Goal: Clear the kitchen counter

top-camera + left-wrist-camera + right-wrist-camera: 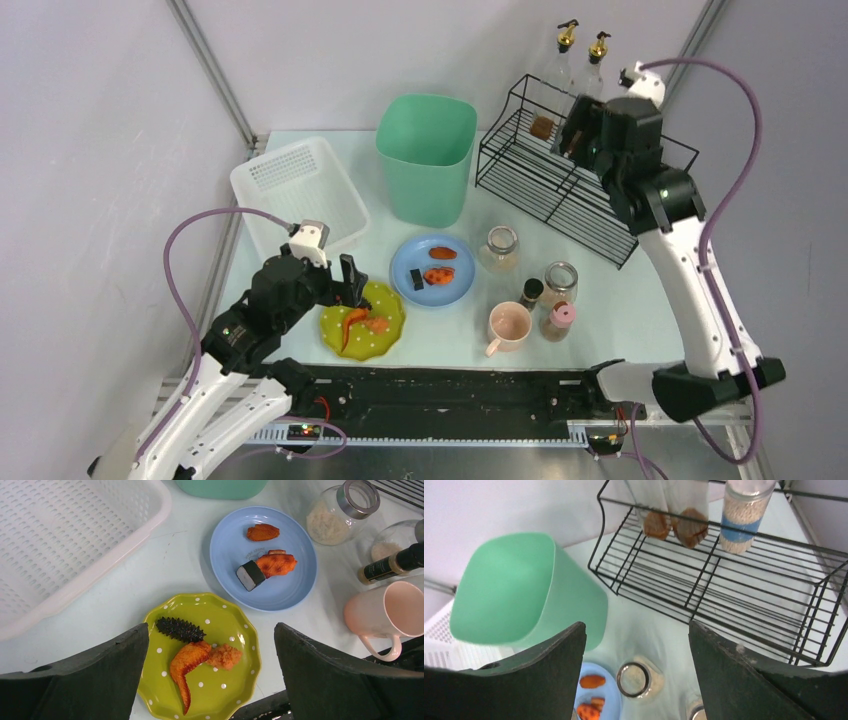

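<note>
Bench (620,300): pale mint top with a black rail along its front edge. It lies under both your arms and carries everything listed here.
Left claw (211,630): yours stands wide with nothing held, and hangs over the green dotted plate (225,625).
Right claw (636,625): yours has its jaws apart with nothing held, and is raised above the black wire rack (560,185) at the rear right corner.
Green dotted plate: near the front edge, left of centre. It holds a chicken wing (187,662), a dark spiky piece (179,629) and an orange crumbly lump (225,656).
Blue plate (290,580): centre of the bench. It holds two orange pieces and a white block with a black wrap.
White basket (300,190): rear left corner.
Green bin (427,160): middle of the rear edge.
Right of centre, towards the front edge: two glass jars (500,247), a small dark bottle (531,292), a pink-capped shaker (558,320) and a pink mug (510,325).
</note>
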### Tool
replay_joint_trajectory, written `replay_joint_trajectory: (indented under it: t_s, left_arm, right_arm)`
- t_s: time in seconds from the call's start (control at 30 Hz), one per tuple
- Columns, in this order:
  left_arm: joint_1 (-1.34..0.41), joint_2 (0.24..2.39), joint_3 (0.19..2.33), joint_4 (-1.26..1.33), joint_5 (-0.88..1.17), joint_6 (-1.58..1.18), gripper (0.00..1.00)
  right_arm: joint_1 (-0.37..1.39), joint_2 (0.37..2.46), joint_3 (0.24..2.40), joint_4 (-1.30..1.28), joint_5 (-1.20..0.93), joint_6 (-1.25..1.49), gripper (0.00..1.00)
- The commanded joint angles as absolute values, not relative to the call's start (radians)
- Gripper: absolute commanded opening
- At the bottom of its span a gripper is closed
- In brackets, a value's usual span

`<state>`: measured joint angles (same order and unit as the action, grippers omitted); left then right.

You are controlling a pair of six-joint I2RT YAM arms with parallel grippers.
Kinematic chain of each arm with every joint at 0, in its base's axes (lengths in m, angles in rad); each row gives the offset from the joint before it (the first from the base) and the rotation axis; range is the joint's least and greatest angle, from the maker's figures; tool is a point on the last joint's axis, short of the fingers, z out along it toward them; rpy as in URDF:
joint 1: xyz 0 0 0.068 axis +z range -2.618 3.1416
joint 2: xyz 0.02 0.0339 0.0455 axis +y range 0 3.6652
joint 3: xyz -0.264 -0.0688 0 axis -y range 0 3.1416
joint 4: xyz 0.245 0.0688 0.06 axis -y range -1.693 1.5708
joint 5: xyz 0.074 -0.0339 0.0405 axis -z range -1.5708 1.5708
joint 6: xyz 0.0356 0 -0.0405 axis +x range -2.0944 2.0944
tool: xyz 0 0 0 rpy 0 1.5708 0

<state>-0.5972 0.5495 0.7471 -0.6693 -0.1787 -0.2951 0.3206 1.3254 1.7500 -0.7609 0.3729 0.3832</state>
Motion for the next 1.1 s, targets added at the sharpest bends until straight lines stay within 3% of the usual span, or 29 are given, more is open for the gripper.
replay_joint_trajectory:
  t_s: [0.0, 0.33, 0.53, 0.67, 1.07]
  left_arm:
    - [-0.593, 0.554, 0.75, -0.659, -0.168, -0.276, 0.98]
    - [-0.594, 0.557, 0.748, -0.661, -0.167, -0.279, 0.98]
    - [-0.595, 0.552, 0.745, -0.66, -0.175, -0.283, 0.98]
    - [-0.6, 0.558, 0.744, -0.66, -0.178, -0.284, 0.98]
    - [-0.604, 0.555, 0.746, -0.66, -0.174, -0.282, 0.98]
  right_arm:
    - [0.39, 1.251, 1.563, -0.692, 0.348, 0.337, 0.79]
    - [0.542, 1.3, 1.367, -0.739, 0.288, 0.302, 0.79]
    - [0.583, 1.433, 1.357, -0.733, 0.278, 0.291, 0.88]
    - [0.582, 1.494, 1.356, -0.7, 0.298, 0.306, 0.99]
    - [0.546, 1.663, 1.344, -0.653, 0.24, 0.356, 0.99]
